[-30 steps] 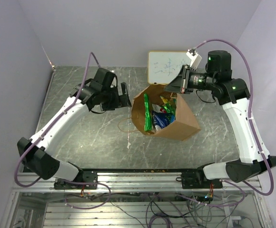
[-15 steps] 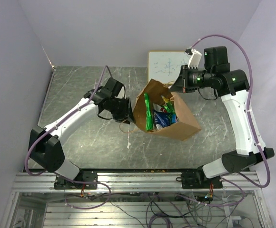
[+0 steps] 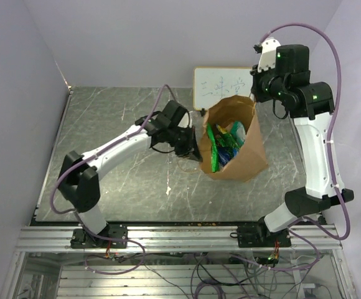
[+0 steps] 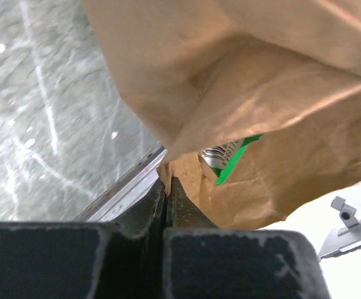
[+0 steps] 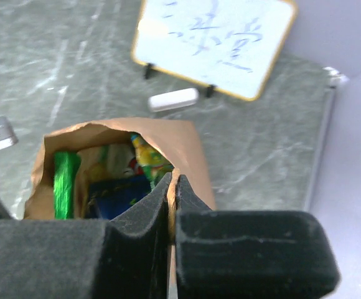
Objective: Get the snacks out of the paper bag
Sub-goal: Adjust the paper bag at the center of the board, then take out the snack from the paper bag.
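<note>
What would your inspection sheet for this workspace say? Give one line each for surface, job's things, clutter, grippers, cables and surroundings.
Surface: grey marbled table.
Job's things: bag with its mouth open; snacks inside it, green, blue and yellow packs showing.
Clutter: whiteboard behind the bag; white block in front of the whiteboard.
Grippers: left gripper shut on the bag's edge; right gripper shut on the bag's rim.
Cables: purple cables looping along both arms.
Surroundings: plain pale walls.
</note>
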You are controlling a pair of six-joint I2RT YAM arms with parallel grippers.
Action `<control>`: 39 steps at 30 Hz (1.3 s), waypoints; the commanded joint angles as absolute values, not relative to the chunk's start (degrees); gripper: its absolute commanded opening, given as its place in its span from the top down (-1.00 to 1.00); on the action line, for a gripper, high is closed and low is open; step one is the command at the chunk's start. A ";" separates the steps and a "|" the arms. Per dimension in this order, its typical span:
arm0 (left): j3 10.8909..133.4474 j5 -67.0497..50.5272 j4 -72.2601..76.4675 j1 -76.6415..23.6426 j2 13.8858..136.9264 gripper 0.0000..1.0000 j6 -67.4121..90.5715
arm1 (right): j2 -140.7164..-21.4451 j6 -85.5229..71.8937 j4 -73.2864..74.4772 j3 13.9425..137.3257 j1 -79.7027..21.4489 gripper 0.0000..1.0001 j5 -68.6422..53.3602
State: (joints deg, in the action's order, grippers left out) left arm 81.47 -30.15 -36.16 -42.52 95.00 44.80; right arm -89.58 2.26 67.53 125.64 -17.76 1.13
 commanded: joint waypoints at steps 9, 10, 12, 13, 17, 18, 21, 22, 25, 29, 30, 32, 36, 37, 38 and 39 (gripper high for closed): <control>89.48 -32.56 -24.42 -45.85 103.91 0.86 51.38 | -86.29 18.87 49.58 120.88 -18.02 1.00 1.71; 88.76 -32.57 -24.24 -46.00 103.77 0.86 51.54 | -85.15 18.66 48.21 118.85 -18.10 1.00 0.41; 86.70 -32.49 -23.80 -46.22 103.24 0.86 51.76 | -83.92 18.15 47.62 115.33 -18.08 1.00 -6.01; 84.90 -32.17 -23.74 -46.18 102.39 0.86 51.72 | -83.50 18.30 48.28 113.59 -18.06 1.00 -9.75; 80.88 -29.51 -26.63 -46.08 98.25 0.84 48.81 | -79.16 10.77 46.44 103.99 -18.37 1.00 -19.87; 80.68 -27.66 -28.97 -45.98 96.76 0.78 47.34 | -76.96 9.23 44.61 100.50 -18.47 1.00 -21.71; 80.04 -21.87 -35.88 -45.97 91.42 0.34 43.47 | -71.51 4.04 39.75 93.02 -18.55 1.00 -22.98; 79.86 -20.28 -37.41 -45.97 89.75 0.21 42.86 | -70.48 3.25 39.11 92.18 -18.59 1.00 -23.14; 79.32 -16.21 -41.41 -45.97 85.32 -0.06 43.07 | -69.86 1.95 39.29 92.79 -18.63 1.00 -21.19; 76.48 -15.75 -37.98 -45.97 79.57 -0.26 48.45 | -71.90 -1.59 40.74 96.86 -18.62 1.00 -16.43; 75.19 -16.53 -35.48 -45.97 78.41 -0.27 50.65 | -72.17 -3.29 40.72 97.39 -18.60 1.00 -15.22; 74.28 -18.42 -31.45 -46.11 77.67 -0.25 54.50 | -72.01 -6.14 40.30 97.51 -18.55 1.00 -14.62; 75.72 -15.37 -26.88 -48.91 79.30 -0.21 60.61 | -69.98 -8.38 38.40 94.98 -18.58 1.00 -15.76; 76.17 -14.24 -25.85 -49.56 80.12 -0.17 62.04 | -69.89 -9.25 38.55 94.79 -18.55 1.00 -14.70; 76.77 -13.11 -25.16 -51.17 81.21 -0.12 63.15 | -69.98 -9.95 38.88 94.86 -18.56 1.00 -13.52; 77.83 -11.39 -25.57 -52.57 82.47 -0.09 64.00 | -70.27 -10.60 39.46 95.10 -18.60 1.00 -12.12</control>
